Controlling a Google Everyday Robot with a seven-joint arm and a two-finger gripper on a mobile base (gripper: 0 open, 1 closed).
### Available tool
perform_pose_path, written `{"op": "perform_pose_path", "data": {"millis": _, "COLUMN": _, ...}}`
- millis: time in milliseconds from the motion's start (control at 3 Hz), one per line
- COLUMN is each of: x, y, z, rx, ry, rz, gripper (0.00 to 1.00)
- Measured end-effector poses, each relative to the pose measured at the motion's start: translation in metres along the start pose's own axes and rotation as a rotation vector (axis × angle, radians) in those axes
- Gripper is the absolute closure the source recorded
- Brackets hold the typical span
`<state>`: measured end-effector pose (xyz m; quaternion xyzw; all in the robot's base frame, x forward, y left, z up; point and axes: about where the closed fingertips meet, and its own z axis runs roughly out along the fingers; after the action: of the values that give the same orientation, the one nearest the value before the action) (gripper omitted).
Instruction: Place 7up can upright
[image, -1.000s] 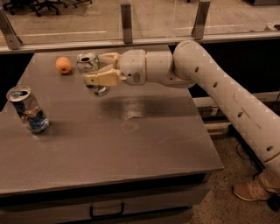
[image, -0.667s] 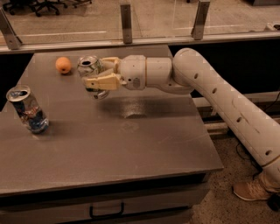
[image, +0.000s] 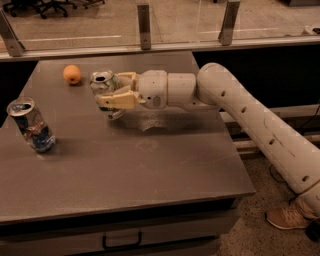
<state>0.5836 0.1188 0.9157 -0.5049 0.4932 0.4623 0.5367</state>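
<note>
The 7up can (image: 103, 84) is a small silver can with green marks, standing nearly upright at the far left-middle of the grey table (image: 150, 165), its shiny open top showing. My gripper (image: 111, 91) reaches in from the right and is opening around the can, one cream finger (image: 116, 100) across its front and one behind. The can's lower end is at or just above the tabletop; I cannot tell if it touches.
An orange (image: 72, 74) lies at the back left, close to the 7up can. A can with a blue and red label (image: 32, 125) stands at the left edge. A glass railing runs behind the table. A person's shoe (image: 290, 218) is at the lower right.
My arm has carried the can nearly straight down, closer to the tabletop. The orange and the other can have not moved.
</note>
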Motion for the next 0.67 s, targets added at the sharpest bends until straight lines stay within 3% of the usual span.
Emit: {"op": "perform_pose_path", "data": {"millis": 667, "x": 0.0132, "y": 0.0067, "z": 0.0001, "rx": -0.014, "ry": 0.006, "rz": 0.037, "gripper": 0.12}}
